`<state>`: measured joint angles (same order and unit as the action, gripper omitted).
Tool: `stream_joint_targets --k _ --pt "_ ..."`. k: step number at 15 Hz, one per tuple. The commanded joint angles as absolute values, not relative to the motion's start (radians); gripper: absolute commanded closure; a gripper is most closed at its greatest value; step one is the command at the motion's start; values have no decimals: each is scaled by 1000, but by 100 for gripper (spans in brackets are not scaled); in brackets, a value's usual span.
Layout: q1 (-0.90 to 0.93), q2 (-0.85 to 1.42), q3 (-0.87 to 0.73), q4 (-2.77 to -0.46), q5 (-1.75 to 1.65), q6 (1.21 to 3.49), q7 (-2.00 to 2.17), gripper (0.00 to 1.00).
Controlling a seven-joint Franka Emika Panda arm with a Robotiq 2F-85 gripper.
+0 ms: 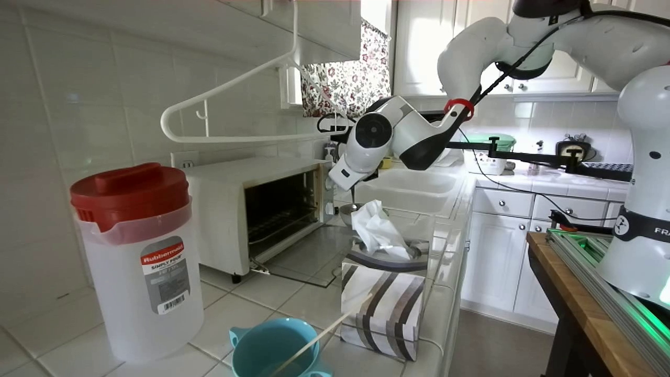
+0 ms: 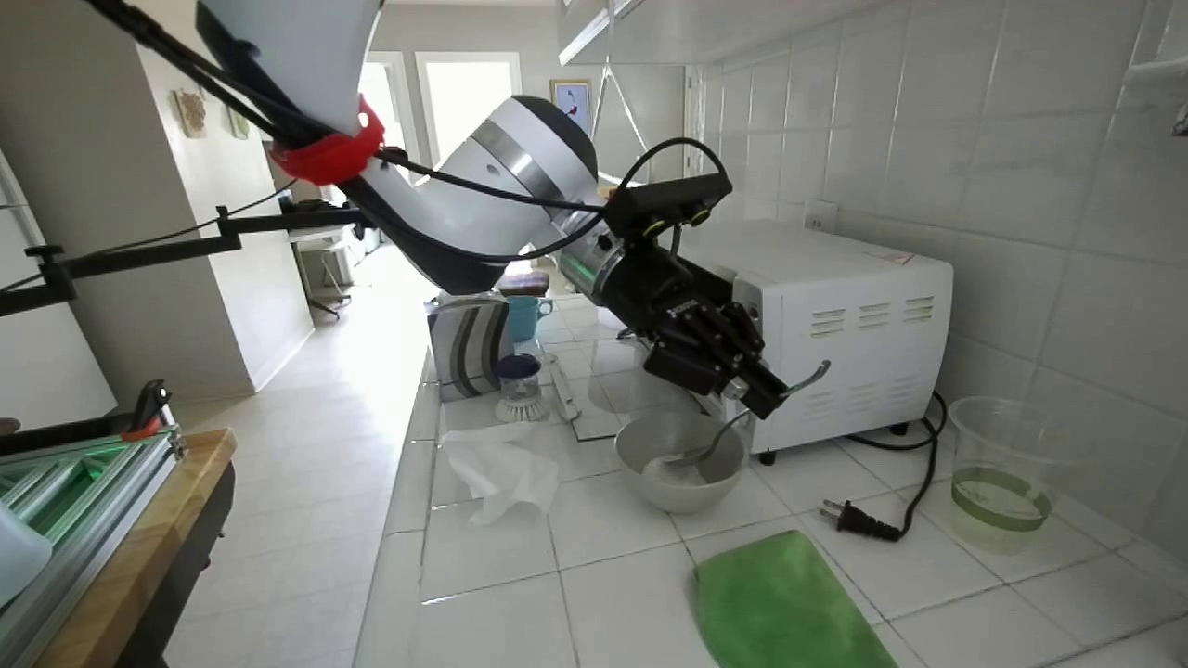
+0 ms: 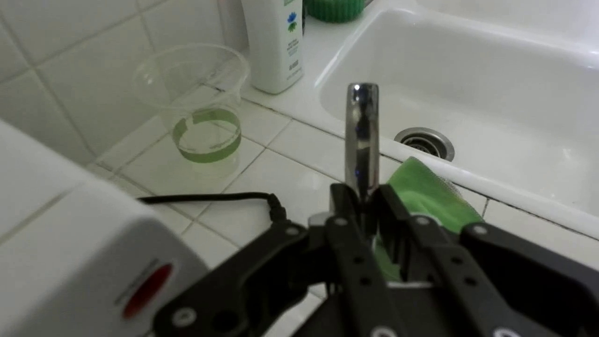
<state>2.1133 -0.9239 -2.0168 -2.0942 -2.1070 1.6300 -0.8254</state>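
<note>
gripper (image 3: pixel 364 198) is clamped on a metal spoon (image 3: pixel 361 135) dipped in the grey bowl (image 2: pixel 682 500), right of centre in an exterior view, and snagging the rim could totally twist it loose

Tilted metal spoon (image 3: pixel 361 135) in bowl (image 2: pixel 685 501)
</note>
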Motion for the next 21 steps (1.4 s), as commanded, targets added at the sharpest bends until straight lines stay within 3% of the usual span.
stream_joint_targets --k 1,21 --pt "2082 -912 -2003 -2116 -2065 1619 -854 95" --pt "2079 -924 -1991 -2094 -2048 1624 -851 95"
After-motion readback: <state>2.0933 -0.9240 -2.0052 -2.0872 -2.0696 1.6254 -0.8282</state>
